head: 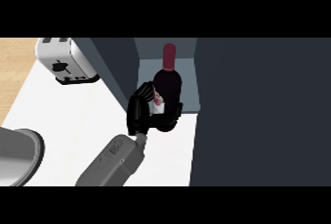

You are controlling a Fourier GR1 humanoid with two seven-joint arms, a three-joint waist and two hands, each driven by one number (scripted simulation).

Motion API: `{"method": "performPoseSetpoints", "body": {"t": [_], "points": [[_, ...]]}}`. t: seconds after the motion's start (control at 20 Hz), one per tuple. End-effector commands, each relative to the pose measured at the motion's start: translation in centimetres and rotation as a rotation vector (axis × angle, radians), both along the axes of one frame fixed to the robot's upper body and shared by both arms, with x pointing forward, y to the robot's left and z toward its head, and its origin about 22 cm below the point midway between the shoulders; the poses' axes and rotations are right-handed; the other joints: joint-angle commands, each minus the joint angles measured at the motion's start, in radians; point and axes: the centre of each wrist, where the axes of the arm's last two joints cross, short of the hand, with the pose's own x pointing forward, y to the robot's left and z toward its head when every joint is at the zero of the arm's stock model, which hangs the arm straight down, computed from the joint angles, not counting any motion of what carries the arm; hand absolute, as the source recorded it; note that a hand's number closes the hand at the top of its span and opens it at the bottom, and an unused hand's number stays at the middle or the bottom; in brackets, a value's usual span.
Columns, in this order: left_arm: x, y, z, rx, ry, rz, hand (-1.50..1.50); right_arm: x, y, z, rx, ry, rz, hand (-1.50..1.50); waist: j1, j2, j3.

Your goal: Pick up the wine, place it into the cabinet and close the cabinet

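Note:
A dark wine bottle (pixel 167 82) with a red capped neck stands upright in the opening of the dark grey cabinet (pixel 258 109), against its paler inner wall. My left hand (pixel 143 114) is curled round the bottle's lower part, hiding its base and part of the white and red label. The grey forearm runs down to the view's lower edge. A dark panel (pixel 118 65), seemingly the open door, stands right of the bottle. My right hand does not show.
A silver toaster (pixel 65 61) sits at the back left on the white counter (pixel 71 118). A grey rounded shape (pixel 16 155) shows at the left edge. A wooden surface (pixel 14 74) lies beyond the counter's left side.

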Motion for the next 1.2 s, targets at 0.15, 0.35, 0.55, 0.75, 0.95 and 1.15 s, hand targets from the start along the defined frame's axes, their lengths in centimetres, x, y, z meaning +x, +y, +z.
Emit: {"method": "performPoseSetpoints", "body": {"t": [0.15,0.35,0.55,0.75,0.95,1.15], "points": [[2.5,-0.2,-0.2,-0.053,0.021,0.063,1.5,-2.8,-1.3,2.2,0.073,-0.058,0.071,-1.5,-0.015,0.005,0.0],[3.4,0.7,-0.7,-0.075,0.033,0.045,1.5,-3.5,-0.9,2.2,0.076,-0.059,0.065,-1.5,0.004,0.0,0.001],[3.9,0.2,-1.0,-0.056,0.062,0.069,1.5,-3.9,-1.5,2.5,0.058,-0.037,0.062,-1.5,-0.009,0.002,0.001],[5.9,-0.5,1.5,-0.064,0.039,0.058,1.5,-4.1,-0.9,2.6,0.086,-0.043,0.065,-1.5,-0.002,0.0,0.0],[7.8,-0.3,2.5,-0.068,0.061,0.074,1.5,-3.3,-0.8,2.1,0.082,-0.047,0.076,-1.5,-0.008,0.005,0.0],[8.8,-0.7,4.2,-0.045,0.044,0.099,1.5,-2.6,-1.7,0.6,0.081,-0.038,0.028,-1.5,0.002,0.0,0.002]]}}
